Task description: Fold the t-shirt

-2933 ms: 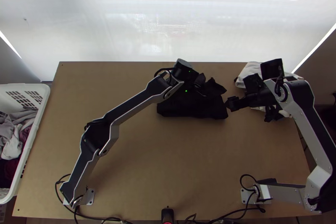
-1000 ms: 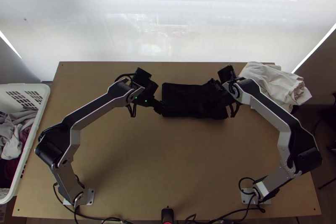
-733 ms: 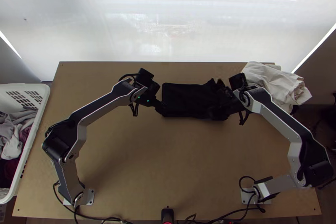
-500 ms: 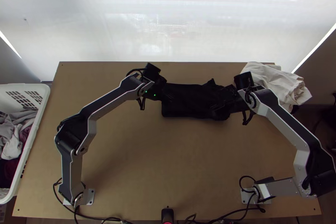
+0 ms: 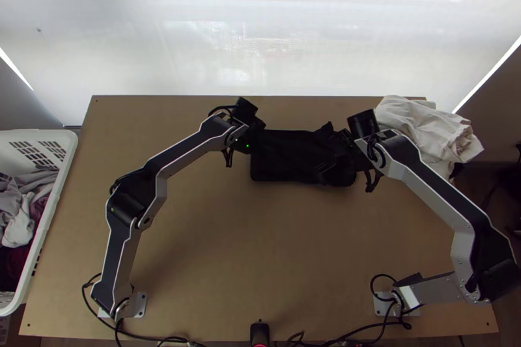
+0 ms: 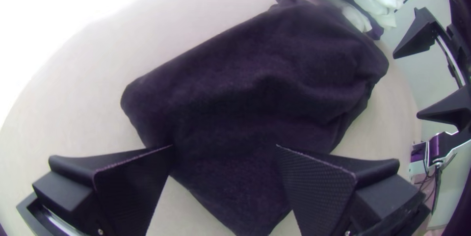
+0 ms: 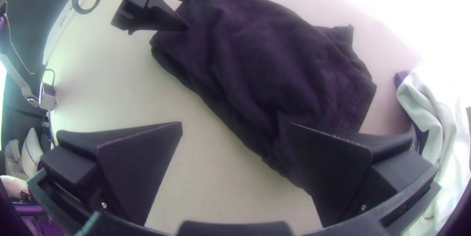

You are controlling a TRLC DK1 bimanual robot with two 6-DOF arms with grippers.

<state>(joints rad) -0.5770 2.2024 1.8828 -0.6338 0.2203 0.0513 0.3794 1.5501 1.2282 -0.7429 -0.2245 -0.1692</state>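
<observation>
T-shirt [image 5: 286, 168]: folded into a rough block on table [image 5: 260, 236], nearer far edge than near edge. At left end, left gripper [image 5: 265, 144], open. At right end, right gripper [image 5: 330, 155], also open.

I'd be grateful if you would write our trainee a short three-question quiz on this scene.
1. True or false: the left gripper is open.
2. In the top view, what lies at the far right corner of the table?
A) a red bowl
B) a pale cloth
C) a cardboard box
3. Fill in: in the top view, the basket stands to the ____ of the table.

Key: 1 true; 2 B; 3 left.
</observation>
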